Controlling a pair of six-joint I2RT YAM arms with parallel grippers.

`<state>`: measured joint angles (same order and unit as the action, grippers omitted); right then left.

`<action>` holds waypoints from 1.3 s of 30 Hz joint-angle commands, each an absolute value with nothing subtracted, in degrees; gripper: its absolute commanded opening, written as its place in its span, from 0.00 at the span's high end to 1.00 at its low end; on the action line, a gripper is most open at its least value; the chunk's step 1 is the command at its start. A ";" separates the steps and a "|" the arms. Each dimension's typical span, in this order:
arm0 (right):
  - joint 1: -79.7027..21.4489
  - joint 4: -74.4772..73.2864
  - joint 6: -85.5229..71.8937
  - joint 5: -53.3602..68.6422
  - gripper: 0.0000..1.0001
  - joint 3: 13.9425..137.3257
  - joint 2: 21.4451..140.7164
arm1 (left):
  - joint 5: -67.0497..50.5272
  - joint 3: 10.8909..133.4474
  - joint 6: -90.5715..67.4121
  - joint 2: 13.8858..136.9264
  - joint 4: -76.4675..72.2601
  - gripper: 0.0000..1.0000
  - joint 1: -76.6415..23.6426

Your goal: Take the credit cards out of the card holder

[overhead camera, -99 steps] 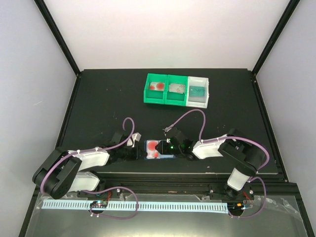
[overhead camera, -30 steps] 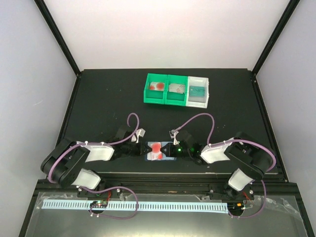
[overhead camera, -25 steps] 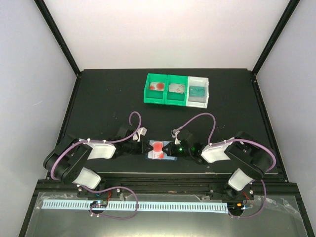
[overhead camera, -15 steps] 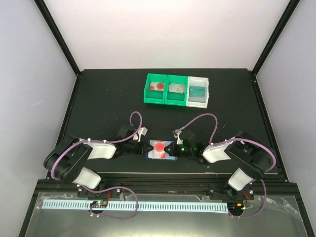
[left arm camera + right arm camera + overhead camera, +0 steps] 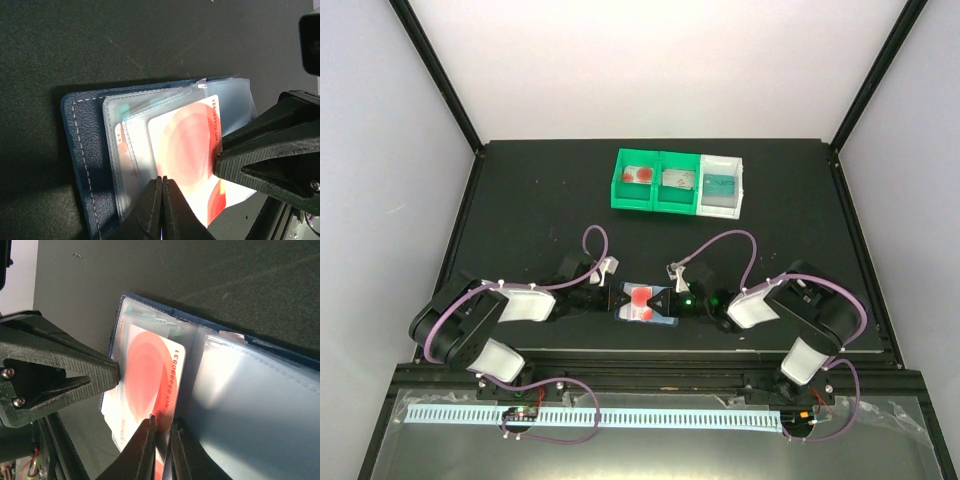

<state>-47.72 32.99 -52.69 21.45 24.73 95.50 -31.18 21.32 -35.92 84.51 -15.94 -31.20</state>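
Observation:
The navy card holder (image 5: 632, 312) lies open near the table's front edge, its clear pockets showing in the left wrist view (image 5: 85, 150) and the right wrist view (image 5: 260, 405). A white card with red circles (image 5: 187, 150) sticks partly out of a pocket; it also shows from above (image 5: 640, 296) and in the right wrist view (image 5: 145, 380). My left gripper (image 5: 162, 187) is shut at the clear pocket's edge on the holder's left side (image 5: 618, 300). My right gripper (image 5: 162, 427) pinches the card's edge from the right (image 5: 666, 302).
At the back stand a green two-compartment tray (image 5: 617, 183) and a white tray (image 5: 740, 180). They hold a red-circled card (image 5: 639, 175), a greyish card (image 5: 678, 179) and a teal card (image 5: 721, 185). The table's front edge runs just in front of the holder.
Since 3.3 s ago both grippers have shifted to the right. Over the last second the right arm's elbow has shifted slightly left; the holder and card have barely moved.

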 commanded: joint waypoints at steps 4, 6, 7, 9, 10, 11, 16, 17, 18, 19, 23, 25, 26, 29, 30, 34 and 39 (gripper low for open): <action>-47.41 33.12 -52.63 20.88 0.99 23.74 95.84 | -27.79 20.58 -35.81 85.98 -13.56 0.96 -31.27; -47.30 32.16 -52.69 20.05 0.99 23.19 94.51 | -27.54 20.69 -35.78 85.87 -13.05 0.96 -31.24; -47.25 31.38 -52.52 19.51 0.99 23.00 93.77 | -27.19 20.85 -35.63 85.87 -12.39 0.96 -31.25; -47.19 29.31 -52.07 18.13 0.99 22.73 91.94 | -26.77 21.00 -35.43 86.03 -11.51 0.96 -31.26; -47.16 27.88 -51.82 17.19 0.99 22.68 91.02 | -26.56 21.08 -35.46 86.04 -11.29 0.96 -31.29; -47.16 26.40 -51.65 16.16 0.99 22.61 90.01 | -26.46 21.07 -35.61 86.04 -11.13 0.96 -31.27; -47.09 21.10 -51.15 12.49 0.99 22.08 85.17 | -26.55 21.26 -36.18 85.66 -10.86 0.96 -31.23; -47.11 20.45 -51.12 12.28 0.99 21.99 84.22 | -26.51 21.27 -36.25 85.57 -10.71 0.96 -31.20; -47.05 19.74 -51.05 12.03 0.99 21.97 83.26 | -26.66 21.31 -36.38 85.34 -10.67 0.96 -31.21; -47.09 19.17 -51.03 11.78 0.99 21.91 82.37 | -26.76 21.35 -36.55 85.03 -10.58 0.96 -31.26; -47.06 17.37 -50.94 11.38 0.99 21.71 78.25 | -28.14 21.74 -37.40 81.90 -9.38 0.89 -31.21; -47.10 17.00 -50.73 11.89 0.99 21.75 76.70 | -28.87 21.86 -38.00 79.19 -8.39 0.85 -31.23; -47.09 16.78 -50.57 12.25 0.99 21.79 75.98 | -29.24 21.88 -38.24 77.60 -7.79 0.83 -31.27; -47.08 16.01 -50.74 13.07 0.99 22.29 74.06 | -30.51 22.06 -39.10 72.02 -6.45 0.72 -31.24; -47.05 16.20 -51.07 13.54 0.99 22.46 73.55 | -30.97 22.14 -39.59 70.02 -5.82 0.68 -31.25; -47.19 19.81 -53.13 17.28 0.99 21.97 71.27 | -33.01 21.66 -41.71 63.20 -5.25 0.57 -31.26; -47.15 28.53 -57.83 23.23 0.99 20.59 70.00 | -37.71 18.67 -47.16 57.28 -10.48 0.51 -31.25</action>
<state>-47.42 20.12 -53.87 17.87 21.85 71.35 -33.01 20.69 -42.28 60.73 -7.40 -31.20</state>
